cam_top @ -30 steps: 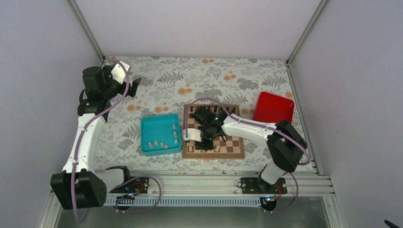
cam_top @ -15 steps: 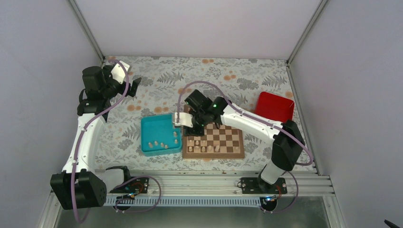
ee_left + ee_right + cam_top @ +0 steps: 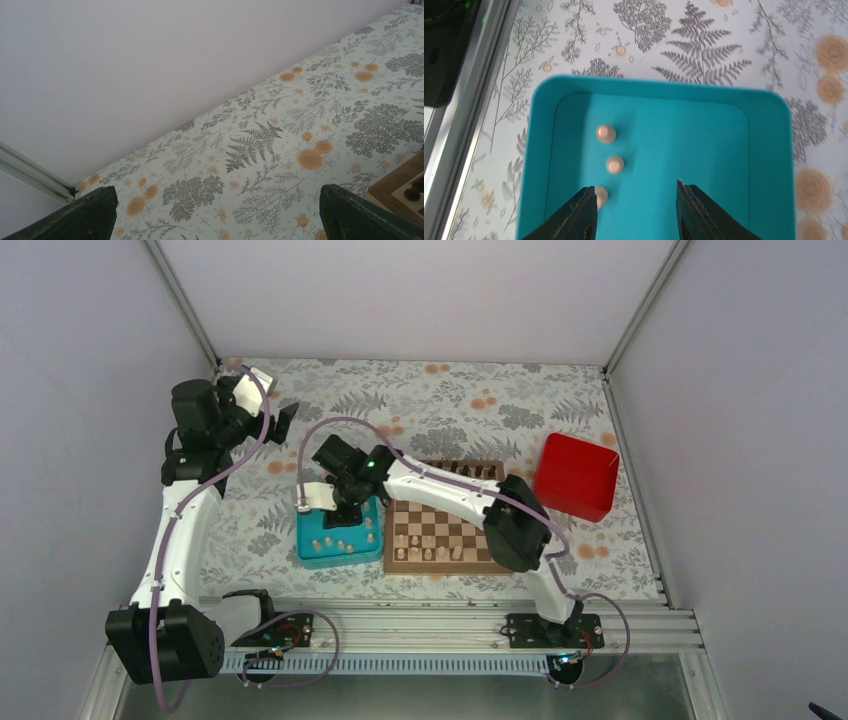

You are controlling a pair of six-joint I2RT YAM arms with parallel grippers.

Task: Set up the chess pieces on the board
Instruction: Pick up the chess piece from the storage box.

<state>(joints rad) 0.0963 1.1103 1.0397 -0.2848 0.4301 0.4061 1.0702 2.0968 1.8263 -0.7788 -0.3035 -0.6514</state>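
End effector on right [image 3: 636, 200] moved from board [image 3: 470, 565] to tray [image 3: 659, 90].

The left arm [image 3: 178, 535] and right arm [image 3: 440, 492] are white shells joined by black joint housings [image 3: 515, 530], each trailed by a lilac cable [image 3: 330, 423]. The right gripper [image 3: 636, 192]'s fingers [image 3: 581, 215] are dark, tapering wedges.

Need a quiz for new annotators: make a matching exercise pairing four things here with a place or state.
Things:
1. red box
2. tray
3. left tool
4. right tool

Place or state:
a. open, over the tray
b. right of the board
c. open, over bare cloth
d. holds pale pieces

Pairs: 1-b, 2-d, 3-c, 4-a
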